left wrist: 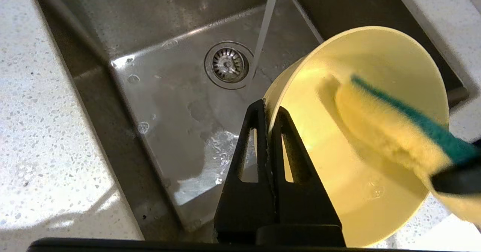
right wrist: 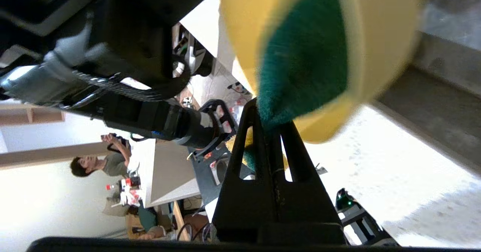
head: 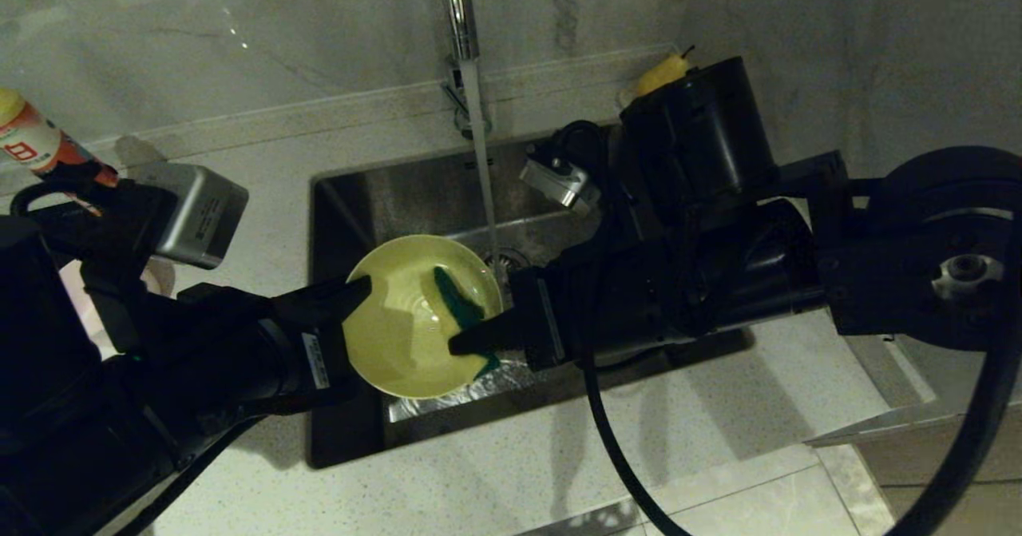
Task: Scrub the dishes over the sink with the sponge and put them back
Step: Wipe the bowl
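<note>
Inside yellow bowl (head: 399,328), sponge (head: 457,303) between right jaws.

Sponge (left wrist: 391,132) inside tilted yellow bowl (left wrist: 338,192)

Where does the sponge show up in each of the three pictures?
Head view: the sponge is at the middle, inside the yellow bowl, held by the right hand.
Left wrist view: at the right, the sponge lies against the bowl's inside, yellow foam towards the camera.
Right wrist view: top middle, the sponge's green face, pinched between the fingers.
Shared landmark: the yellow bowl.
</note>
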`<state>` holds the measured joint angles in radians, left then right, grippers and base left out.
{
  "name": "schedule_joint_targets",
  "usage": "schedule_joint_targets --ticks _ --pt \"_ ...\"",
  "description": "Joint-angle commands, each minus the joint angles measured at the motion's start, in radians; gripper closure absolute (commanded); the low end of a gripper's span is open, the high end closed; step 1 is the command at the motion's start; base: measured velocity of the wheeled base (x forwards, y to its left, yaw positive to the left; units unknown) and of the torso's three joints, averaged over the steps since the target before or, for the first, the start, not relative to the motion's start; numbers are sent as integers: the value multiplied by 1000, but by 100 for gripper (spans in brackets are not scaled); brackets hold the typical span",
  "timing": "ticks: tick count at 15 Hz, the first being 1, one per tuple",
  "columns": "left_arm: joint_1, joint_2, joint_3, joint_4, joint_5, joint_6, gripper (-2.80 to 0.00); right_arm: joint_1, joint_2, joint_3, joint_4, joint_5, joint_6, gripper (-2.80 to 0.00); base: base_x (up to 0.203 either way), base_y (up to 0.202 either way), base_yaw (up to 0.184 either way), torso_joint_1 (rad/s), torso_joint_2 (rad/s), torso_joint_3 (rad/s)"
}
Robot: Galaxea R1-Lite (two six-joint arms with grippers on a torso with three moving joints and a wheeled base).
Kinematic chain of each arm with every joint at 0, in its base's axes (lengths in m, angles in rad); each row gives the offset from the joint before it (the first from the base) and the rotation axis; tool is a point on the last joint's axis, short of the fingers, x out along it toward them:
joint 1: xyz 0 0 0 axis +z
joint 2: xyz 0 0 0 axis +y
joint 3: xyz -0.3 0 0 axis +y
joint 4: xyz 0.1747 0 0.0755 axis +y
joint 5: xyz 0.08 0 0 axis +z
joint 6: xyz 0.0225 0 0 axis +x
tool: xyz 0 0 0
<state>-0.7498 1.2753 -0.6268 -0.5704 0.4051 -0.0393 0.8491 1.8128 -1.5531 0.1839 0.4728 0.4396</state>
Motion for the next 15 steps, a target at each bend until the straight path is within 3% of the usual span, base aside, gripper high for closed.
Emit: schedule_joint_targets --ticks 1,6,9,15 --pt "1 7 -2 -5 3 -2 0 27 11 -16 -3 2 2 0 0 0 0 0 0 0" --pt "1 40 -7 -33 -2 3 0 44 26 -71 10 3 5 0 0 0 0 0 0 0" --pt "1 62 -10 -93 3 10 0 59 34 -71 17 6 8 0 0 0 0 0 0 0" --pt "1 56 -24 -92 4 13 0 76 46 -31 16 4 7 0 0 0 0 0 0 0"
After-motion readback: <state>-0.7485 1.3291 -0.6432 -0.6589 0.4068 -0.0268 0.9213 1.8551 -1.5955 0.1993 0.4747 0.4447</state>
